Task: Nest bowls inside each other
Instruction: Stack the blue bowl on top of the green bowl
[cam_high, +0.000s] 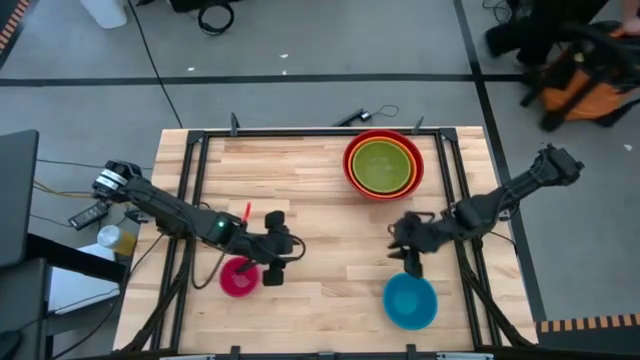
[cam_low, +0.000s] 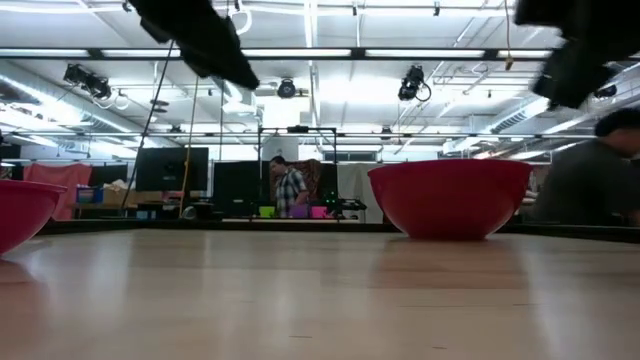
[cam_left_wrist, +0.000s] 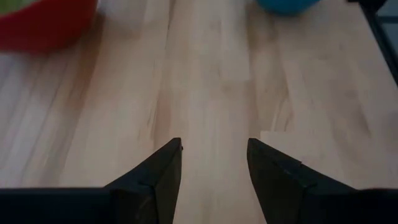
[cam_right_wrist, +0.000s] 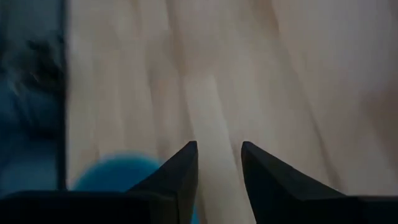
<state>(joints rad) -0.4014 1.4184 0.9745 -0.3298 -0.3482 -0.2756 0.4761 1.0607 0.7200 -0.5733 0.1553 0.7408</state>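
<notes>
A red bowl (cam_high: 383, 165) stands at the far right of the table with a yellow and a green bowl (cam_high: 382, 165) inside it; it also shows in the low view (cam_low: 450, 195). A pink bowl (cam_high: 238, 277) sits near the front left, and a blue bowl (cam_high: 410, 301) near the front right. My left gripper (cam_left_wrist: 213, 143) hovers open just right of the pink bowl (cam_high: 283, 258), nothing between its fingers. My right gripper (cam_right_wrist: 219, 144) hovers open just beyond the blue bowl (cam_right_wrist: 118, 171), also empty (cam_high: 409, 262).
A black metal frame (cam_high: 320, 133) runs along the table's far edge and down both sides. Bare wood lies in the middle between the two grippers. Cables and a bottle (cam_high: 112, 238) lie off the table's left side; people show in the room behind (cam_low: 290, 188).
</notes>
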